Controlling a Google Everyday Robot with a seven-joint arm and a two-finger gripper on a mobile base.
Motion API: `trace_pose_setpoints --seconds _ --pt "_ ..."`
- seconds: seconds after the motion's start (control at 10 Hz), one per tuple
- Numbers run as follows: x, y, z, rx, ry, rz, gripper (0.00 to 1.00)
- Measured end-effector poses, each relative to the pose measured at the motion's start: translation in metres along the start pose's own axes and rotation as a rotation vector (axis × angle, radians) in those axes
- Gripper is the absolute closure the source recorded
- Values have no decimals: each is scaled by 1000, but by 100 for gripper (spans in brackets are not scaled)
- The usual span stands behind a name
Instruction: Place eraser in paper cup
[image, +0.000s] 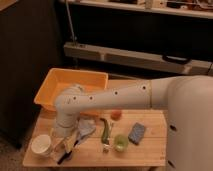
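My gripper (66, 145) hangs low over the table (150, 150), at its left front and just right of the paper cup (41, 145). The eraser (59, 148) is at the gripper, beside the cup's rim. Whether the jaws hold it, I cannot tell. I judge it light, stiff and faintly grippy — best pinched across the long sides.

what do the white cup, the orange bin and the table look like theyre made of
White cup: probably paper, matte white with a thin rolled rim and a pale inside. Orange bin: likely plastic, with an even bright colour and smooth moulded walls. Table: wood, pale, with faint plank lines and a dull finish. The gripper hangs low over the table right beside the cup.
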Motion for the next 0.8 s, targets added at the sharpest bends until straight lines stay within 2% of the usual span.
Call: trace_pose_setpoints --seconds 0.2,0.3,0.4,0.5,0.6,0.8 --pt "0 -2 6 -15 -10 -16 65" --pt "-1 -4 8 -23 -14 -28 73" --pt "-5 -7 10 -39 -19 -50 87" --pt "-6 -8 10 -47 -22 -60 94" --pt "-7 -7 10 -55 -24 -66 99" --pt "-12 1 9 -79 -32 -75 100"
